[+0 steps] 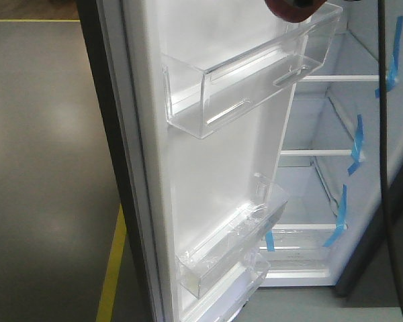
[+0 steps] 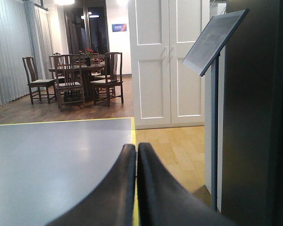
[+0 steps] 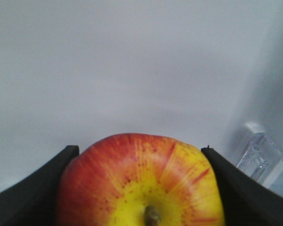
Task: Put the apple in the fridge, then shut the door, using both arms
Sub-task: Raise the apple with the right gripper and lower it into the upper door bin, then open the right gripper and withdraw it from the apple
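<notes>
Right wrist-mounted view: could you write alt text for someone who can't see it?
A red apple with a yellow patch around its stem fills the bottom of the picture, held between two black jaws, one at each side. Behind it is a plain white surface, with a clear plastic piece at the lower right.

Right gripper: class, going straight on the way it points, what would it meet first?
The right gripper, shut on the apple, would probably meet the plain white lining ahead; depth is unclear.

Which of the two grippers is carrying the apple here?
The right gripper: its fingers flank the apple. The left gripper is shut, fingers together, holding nothing.
</notes>
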You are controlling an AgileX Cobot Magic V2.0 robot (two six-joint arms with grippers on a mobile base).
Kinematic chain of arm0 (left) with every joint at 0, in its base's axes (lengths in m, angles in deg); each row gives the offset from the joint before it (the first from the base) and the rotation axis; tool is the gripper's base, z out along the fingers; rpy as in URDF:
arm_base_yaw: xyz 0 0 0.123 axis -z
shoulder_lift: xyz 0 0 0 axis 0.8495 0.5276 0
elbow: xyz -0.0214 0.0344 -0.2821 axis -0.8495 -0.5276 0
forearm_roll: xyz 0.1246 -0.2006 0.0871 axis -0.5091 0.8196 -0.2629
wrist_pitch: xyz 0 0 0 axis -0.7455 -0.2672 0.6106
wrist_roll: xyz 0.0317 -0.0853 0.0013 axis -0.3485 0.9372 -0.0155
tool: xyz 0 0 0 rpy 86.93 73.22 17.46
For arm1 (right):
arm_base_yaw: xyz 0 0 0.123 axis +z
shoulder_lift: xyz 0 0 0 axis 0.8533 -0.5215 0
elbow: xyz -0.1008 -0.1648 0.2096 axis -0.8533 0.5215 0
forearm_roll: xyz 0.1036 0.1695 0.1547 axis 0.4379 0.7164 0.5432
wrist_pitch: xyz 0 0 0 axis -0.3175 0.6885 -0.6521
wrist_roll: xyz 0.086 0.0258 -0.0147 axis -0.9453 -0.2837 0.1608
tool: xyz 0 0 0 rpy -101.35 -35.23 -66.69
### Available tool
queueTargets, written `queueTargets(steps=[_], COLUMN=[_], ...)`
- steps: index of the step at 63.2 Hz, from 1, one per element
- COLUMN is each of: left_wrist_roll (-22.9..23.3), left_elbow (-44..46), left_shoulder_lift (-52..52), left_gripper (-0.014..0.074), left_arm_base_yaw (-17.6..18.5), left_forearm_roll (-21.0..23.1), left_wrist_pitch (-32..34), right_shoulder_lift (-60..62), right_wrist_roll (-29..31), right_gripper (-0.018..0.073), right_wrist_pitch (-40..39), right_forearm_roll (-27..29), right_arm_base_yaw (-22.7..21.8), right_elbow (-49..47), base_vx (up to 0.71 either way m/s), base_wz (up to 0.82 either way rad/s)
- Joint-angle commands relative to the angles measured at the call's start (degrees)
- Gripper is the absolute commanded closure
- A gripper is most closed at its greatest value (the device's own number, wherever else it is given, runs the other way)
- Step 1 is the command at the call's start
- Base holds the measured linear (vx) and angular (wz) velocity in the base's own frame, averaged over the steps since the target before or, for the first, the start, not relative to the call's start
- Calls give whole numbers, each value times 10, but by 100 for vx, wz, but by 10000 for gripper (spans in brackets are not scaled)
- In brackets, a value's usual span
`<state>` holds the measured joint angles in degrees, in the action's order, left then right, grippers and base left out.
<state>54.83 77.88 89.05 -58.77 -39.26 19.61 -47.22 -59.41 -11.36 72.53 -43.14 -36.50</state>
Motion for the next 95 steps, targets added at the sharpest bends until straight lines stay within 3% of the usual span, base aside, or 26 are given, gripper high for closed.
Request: queueTargets(steps=[1,22,44,65,70,81,95], left_wrist_roll=[5,5,5,5,5,5,5], left_elbow=[-12,-12,-12,-12,-12,-12,-12], left_shoulder_lift=[-9,-9,-9,-9,-9,-9,-9], left_gripper=[603,603,603,603,603,603,603], left_arm_base_yaw=[-1,-1,-1,-1,-1,-1,-1], left_forearm_roll=[0,0,0,0,0,0,0], left_wrist_pitch=[44,44,44,44,44,44,44], right_shoulder_lift=[-3,-56,-50,30,68,191,332], right_wrist_roll=[4,4,3,2,3,42,64], right_gripper=[218,199,-3,0,11,41,46], right_wrist_pitch=[-54,-83,-68,-29,-43,-118,-150], right_forearm_roll=[7,1,2,2,19,80,113], right_arm_base_yaw=[0,0,0,1,1,1,1], right_elbow=[-29,-32,-31,-19,19,197,388], base_vx=[0,0,0,0,0,0,0], base_wz=[0,0,0,0,0,0,0])
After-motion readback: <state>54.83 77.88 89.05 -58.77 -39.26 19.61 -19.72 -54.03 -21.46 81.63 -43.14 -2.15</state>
